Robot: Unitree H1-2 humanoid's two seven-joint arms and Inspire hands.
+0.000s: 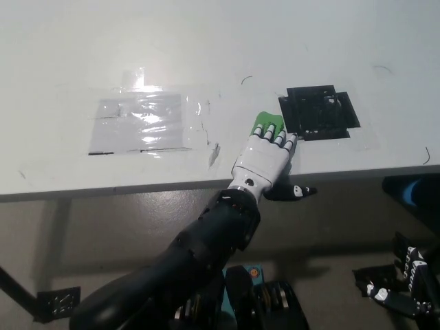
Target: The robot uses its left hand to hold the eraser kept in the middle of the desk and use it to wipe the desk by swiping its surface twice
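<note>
fingers [273, 135] pressed flat over the green eraser [262, 121], holding it down | left hand [265, 159], glossy white shell, lies on the matte white bench [206, 48] | eraser just left of black square patch [318, 112] | crinkled clear film [141, 124] further left | right hand [405, 285] low right, can't tell its grip

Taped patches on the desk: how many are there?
2: a clear shiny taped patch left of the left robot hand, and a black taped patch right of it.

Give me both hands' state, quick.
Left hand: open, flat on the green eraser, pressed to the desk.
Right hand: low at bottom right, off the desk; cannot tell.
</note>
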